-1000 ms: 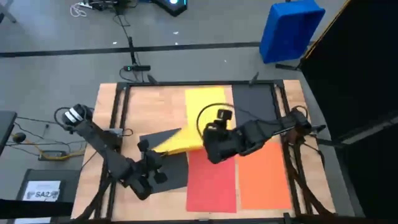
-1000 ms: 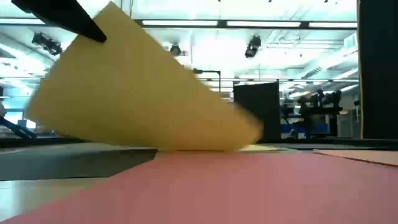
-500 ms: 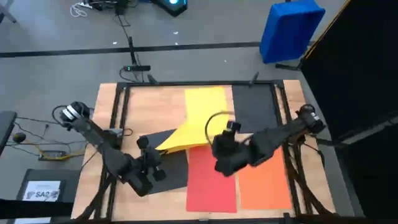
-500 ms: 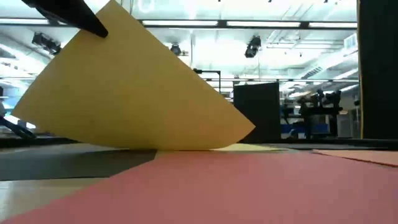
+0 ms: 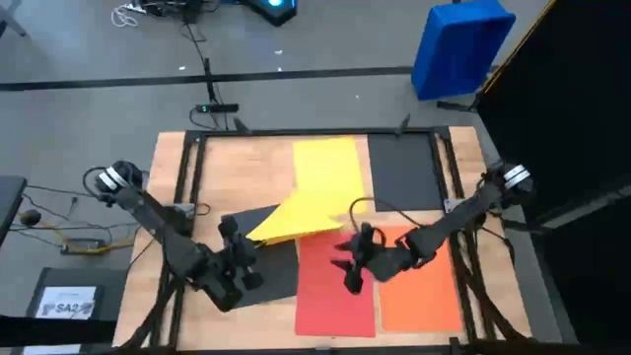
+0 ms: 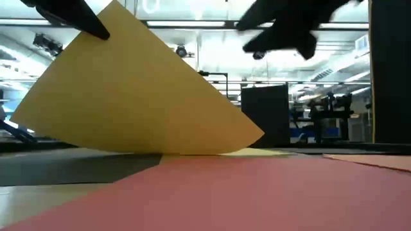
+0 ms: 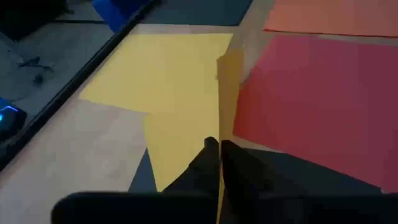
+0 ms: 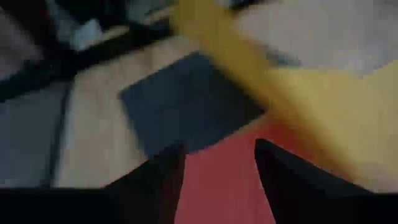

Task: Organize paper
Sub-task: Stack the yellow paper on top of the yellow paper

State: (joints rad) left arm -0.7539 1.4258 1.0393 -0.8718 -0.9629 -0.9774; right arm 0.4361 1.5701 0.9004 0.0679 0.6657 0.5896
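**Left gripper pinching the yellow sheet, right one hanging open over the red**

So here's the layout. The table (image 5: 246, 163) has coloured sheets spread across it. The yellow sheet (image 5: 320, 182) lies at the far middle, and its near corner is pulled up and over toward the left arm, so it makes a raised flap. In the low view that flap stands up like a big tilted sail (image 6: 135, 96), with its bottom edge on the table.

The left gripper (image 5: 240, 258) is clamped tight on that lifted corner. In the left wrist view the two fingers (image 7: 205, 168) are pressed together with the thin yellow edge running up between them.

The right gripper (image 5: 352, 268) hangs above the red sheet (image 5: 335, 291), near its far edge and just beside the yellow flap. Its fingers (image 8: 280, 171) stand apart with nothing between them, only red paper showing below.

Other sheets: an orange sheet (image 5: 419, 286) lies flat just right of the red one, a dark sheet (image 5: 404, 168) lies right of the yellow at the far side, and another dark sheet (image 5: 271, 251) sits on the left under the left gripper, partly under the yellow flap.

A blue bin (image 5: 460, 44) is off on the floor beyond the table.
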